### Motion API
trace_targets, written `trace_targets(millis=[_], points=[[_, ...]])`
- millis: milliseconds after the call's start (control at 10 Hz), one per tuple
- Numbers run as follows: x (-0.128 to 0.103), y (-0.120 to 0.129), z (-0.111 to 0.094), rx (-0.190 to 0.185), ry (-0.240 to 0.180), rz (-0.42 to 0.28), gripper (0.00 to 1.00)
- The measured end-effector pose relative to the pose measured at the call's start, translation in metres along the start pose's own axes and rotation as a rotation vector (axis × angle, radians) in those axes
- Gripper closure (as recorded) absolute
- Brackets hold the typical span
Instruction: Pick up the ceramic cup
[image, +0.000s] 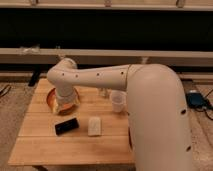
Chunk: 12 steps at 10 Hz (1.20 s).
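Note:
The ceramic cup (118, 100) is small and off-white. It stands upright on the wooden table (45, 147), right of centre and close to my arm's large white body. My gripper (65, 105) hangs at the end of the arm over the wide orange bowl (51, 99) at the table's left. It is well to the left of the cup and apart from it. The arm hides most of the bowl.
A small clear glass object (104, 93) stands just left of the cup. A black flat device (66, 126) and a white rectangular block (94, 126) lie toward the table's front. A long bench runs behind the table. Cables and a blue item (194, 100) lie on the floor at right.

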<state>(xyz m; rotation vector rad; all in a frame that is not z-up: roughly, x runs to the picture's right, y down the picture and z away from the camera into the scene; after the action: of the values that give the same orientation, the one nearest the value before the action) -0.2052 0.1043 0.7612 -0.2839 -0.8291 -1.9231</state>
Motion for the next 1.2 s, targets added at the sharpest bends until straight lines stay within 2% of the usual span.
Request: trace_targets(millis=[200, 400, 600, 800, 1200], points=[[0.0, 0.0, 0.0, -0.002, 0.0, 0.002, 0.2], [0.001, 0.013, -0.002, -0.035, 0.011, 0.027, 0.2], [0.004, 0.047, -0.006, -0.081, 0.012, 0.069, 0.2], [-0.005, 0.087, -0.013, -0.123, 0.011, 0.124, 0.2], [-0.014, 0.146, -0.031, -0.125, 0.033, 0.224, 0.2]])
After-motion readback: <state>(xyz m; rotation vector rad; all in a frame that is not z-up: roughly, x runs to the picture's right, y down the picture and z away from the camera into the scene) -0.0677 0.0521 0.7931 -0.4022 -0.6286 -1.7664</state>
